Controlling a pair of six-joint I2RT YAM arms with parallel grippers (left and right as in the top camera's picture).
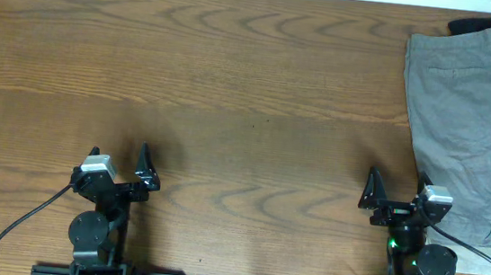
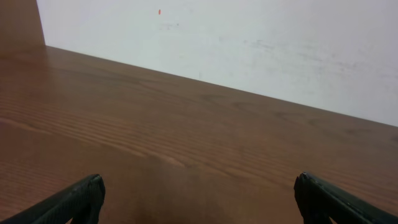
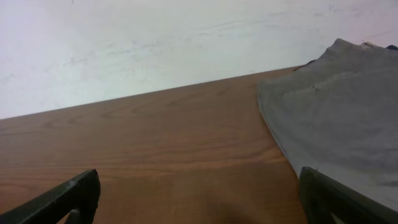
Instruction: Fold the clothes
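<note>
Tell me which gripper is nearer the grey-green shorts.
Right. The right gripper sits open at the near left edge of the grey-green shorts, not holding them. The left gripper is far off to their left, over the wooden table.

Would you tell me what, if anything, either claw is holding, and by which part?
Nothing is held: the left claw and the right claw both stand open and empty; the grey-green shorts lie ungripped.

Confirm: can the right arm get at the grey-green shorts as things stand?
Probably yes. The right gripper, open, sits close beside the grey-green shorts, which lie flat at the right side of the table. Only bare wood shows between them; nothing is in the way.
</note>
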